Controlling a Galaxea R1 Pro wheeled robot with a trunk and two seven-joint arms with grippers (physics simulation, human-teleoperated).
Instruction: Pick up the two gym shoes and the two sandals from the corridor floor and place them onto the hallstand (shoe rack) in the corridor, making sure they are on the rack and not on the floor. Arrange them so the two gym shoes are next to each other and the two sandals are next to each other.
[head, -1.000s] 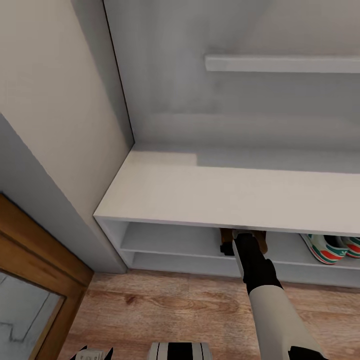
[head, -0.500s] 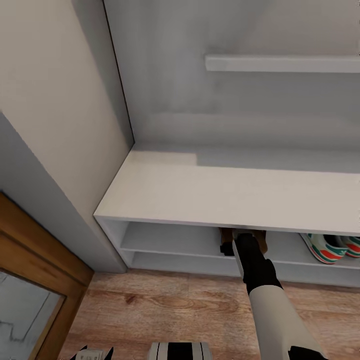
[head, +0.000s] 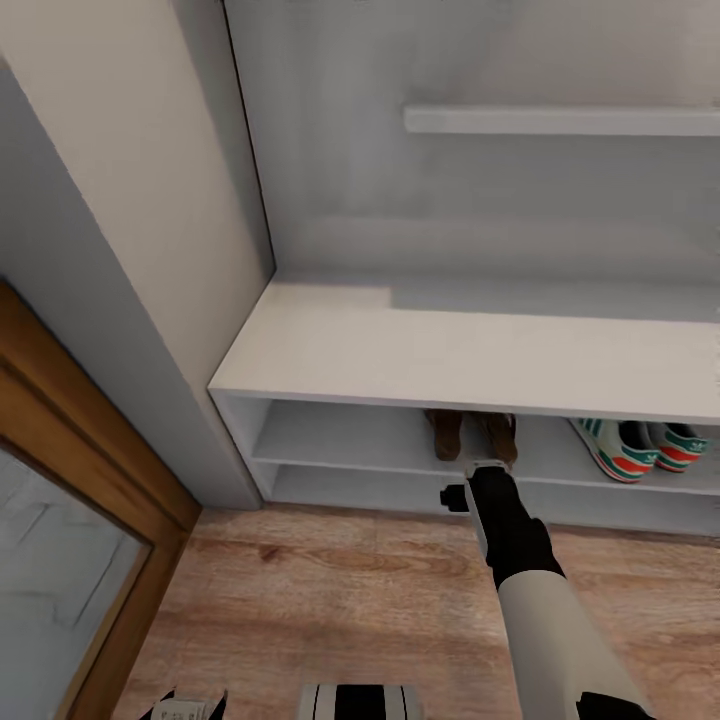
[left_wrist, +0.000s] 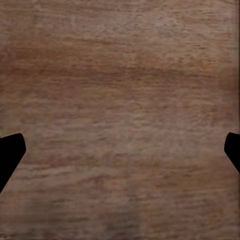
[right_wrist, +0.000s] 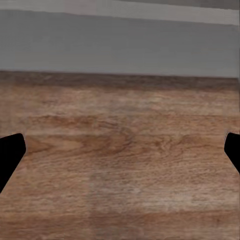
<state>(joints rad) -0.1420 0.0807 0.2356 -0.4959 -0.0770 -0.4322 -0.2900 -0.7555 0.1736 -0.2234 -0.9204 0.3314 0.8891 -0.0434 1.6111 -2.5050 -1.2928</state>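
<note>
Both dark brown sandals stand side by side on the upper low shelf of the hallstand, under its bench top. To their right on the same shelf lie the two gym shoes, next to each other. My right gripper hangs just in front of the shelf edge below the sandals, apart from them. In the right wrist view the right gripper is open over the corridor floor, with nothing between its fingers. My left gripper is open over bare planks.
A wall shelf hangs above the bench. A beige wall corner and a wooden door frame with a glass panel close in the left side. Wood floor stretches between my base and the rack.
The head camera has shifted, so the rack sits higher in the picture. My right gripper has drawn back out from under the bench, and both sandals now show on the shelf.
</note>
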